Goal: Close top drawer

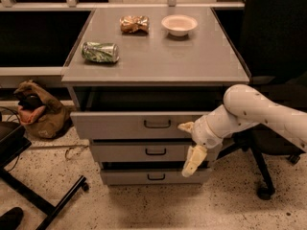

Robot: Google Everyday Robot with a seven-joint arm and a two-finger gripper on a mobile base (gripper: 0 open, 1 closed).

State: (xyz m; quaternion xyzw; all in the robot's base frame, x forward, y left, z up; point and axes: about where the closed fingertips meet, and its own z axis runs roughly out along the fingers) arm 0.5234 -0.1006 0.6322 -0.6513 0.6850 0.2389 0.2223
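The top drawer (120,125) is the uppermost of three grey drawers in a grey cabinet. It stands pulled out, with a dark gap behind its front panel and a small dark loop handle (157,124) at centre. My gripper (189,145) is at the right end of the drawer's front panel, on a white arm coming in from the right. One cream finger (186,126) touches the front panel to the right of the handle. The other finger (193,160) hangs down in front of the lower drawers. The fingers are spread wide apart and hold nothing.
On the cabinet top (158,61) lie a crushed green can (100,51), a crumpled brown snack bag (134,24) and a white bowl (179,24). A brown bag (38,111) sits on the floor at left. Black chair legs (43,195) are at lower left, an office chair (273,56) at right.
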